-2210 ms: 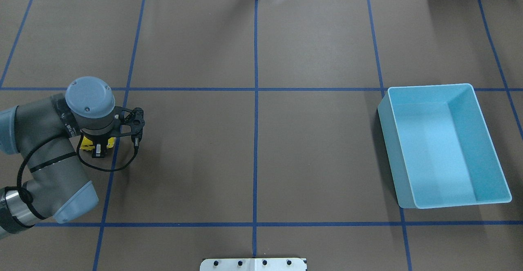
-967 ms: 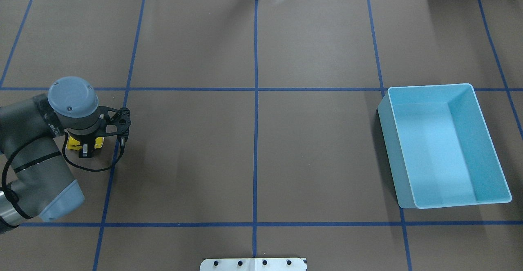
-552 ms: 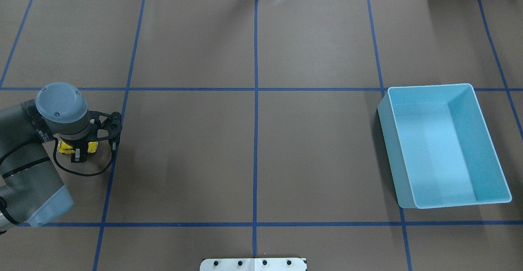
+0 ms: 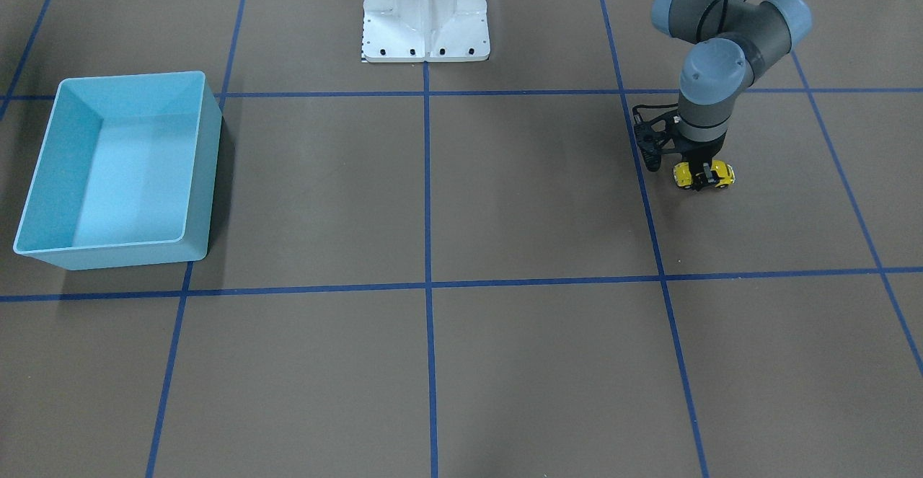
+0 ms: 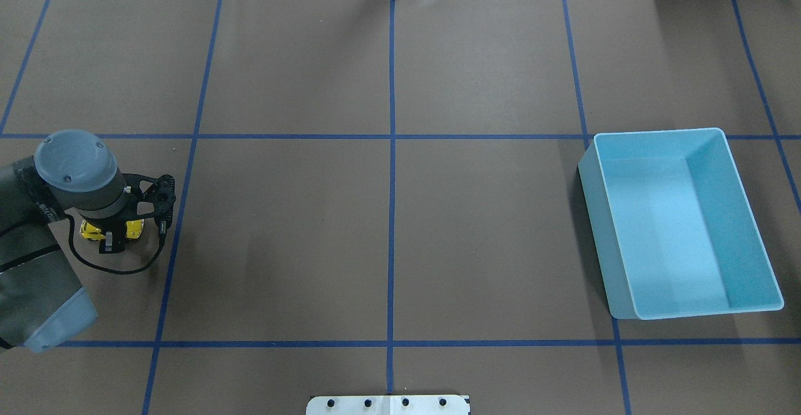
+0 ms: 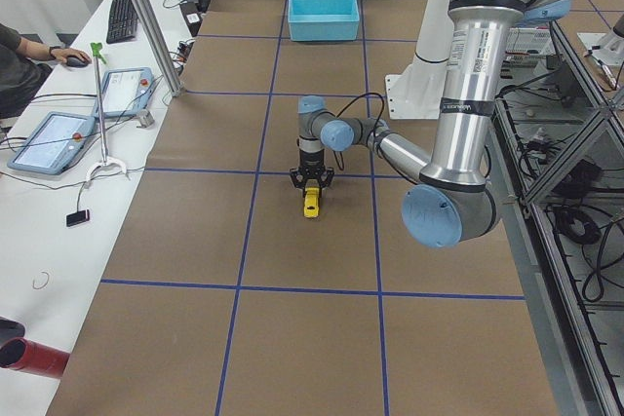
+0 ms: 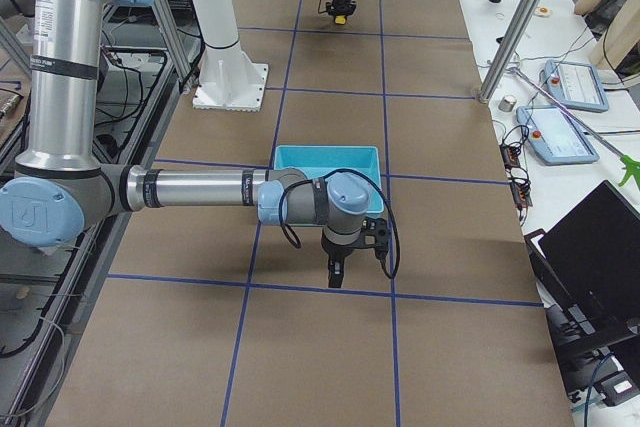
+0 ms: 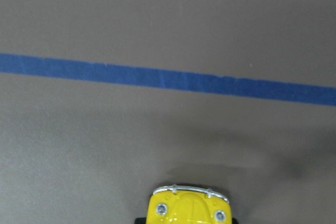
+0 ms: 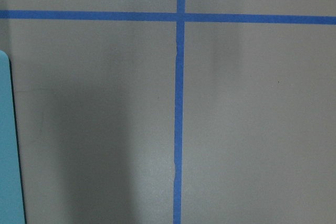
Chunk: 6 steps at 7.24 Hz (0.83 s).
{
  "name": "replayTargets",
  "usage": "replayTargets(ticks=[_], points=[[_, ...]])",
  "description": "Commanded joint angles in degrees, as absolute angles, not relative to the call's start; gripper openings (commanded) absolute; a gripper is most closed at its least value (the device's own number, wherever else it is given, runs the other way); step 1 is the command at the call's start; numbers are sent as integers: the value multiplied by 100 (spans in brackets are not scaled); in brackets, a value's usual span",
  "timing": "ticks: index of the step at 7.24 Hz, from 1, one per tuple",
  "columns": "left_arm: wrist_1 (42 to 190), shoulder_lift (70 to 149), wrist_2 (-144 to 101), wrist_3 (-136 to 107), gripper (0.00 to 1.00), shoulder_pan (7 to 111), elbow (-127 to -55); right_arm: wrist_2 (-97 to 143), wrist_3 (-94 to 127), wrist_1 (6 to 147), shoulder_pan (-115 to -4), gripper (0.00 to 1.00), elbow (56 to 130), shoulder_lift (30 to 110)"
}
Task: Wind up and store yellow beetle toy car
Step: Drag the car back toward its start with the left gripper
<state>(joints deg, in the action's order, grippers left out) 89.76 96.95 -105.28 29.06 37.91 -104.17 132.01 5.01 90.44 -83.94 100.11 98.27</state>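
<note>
The yellow beetle toy car (image 5: pixel 89 231) sits low at the table surface at the far left, left of a blue tape line. It also shows in the front view (image 4: pixel 722 174) and the left view (image 6: pixel 311 205). My left gripper (image 5: pixel 107 240) points down at a slant and is shut on the car's middle, its fingers across the body. The left wrist view shows only the car's front end (image 8: pixel 189 209). The light blue bin (image 5: pixel 591 180) stands empty at the far right. My right gripper (image 7: pixel 336 272) shows only in the right view and at the top edge of the left view, hanging low beside the bin (image 7: pixel 325 155); I cannot tell whether it is open.
Brown paper with a blue tape grid (image 5: pixel 392 152) covers the table. The robot's white base (image 4: pixel 425 16) stands at the near middle edge. The left table edge is close to the left arm. An operators' desk with tablets (image 6: pixel 58 138) runs along the far side.
My left gripper has moved steadily to the left across the table with the yellow car held in it, from beside the blue tape line to well left of it. The bin has not moved.
</note>
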Motion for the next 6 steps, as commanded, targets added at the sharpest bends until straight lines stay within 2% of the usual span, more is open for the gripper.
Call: replayTargets(ticks=[1, 6], points=[[9236, 9476, -10556, 2909, 0, 3814, -10468, 13201, 501, 9044, -8394, 100, 10011, 9826], [9615, 9132, -10679, 2900, 0, 3885, -10547, 13201, 501, 9044, -8402, 100, 10011, 9826]])
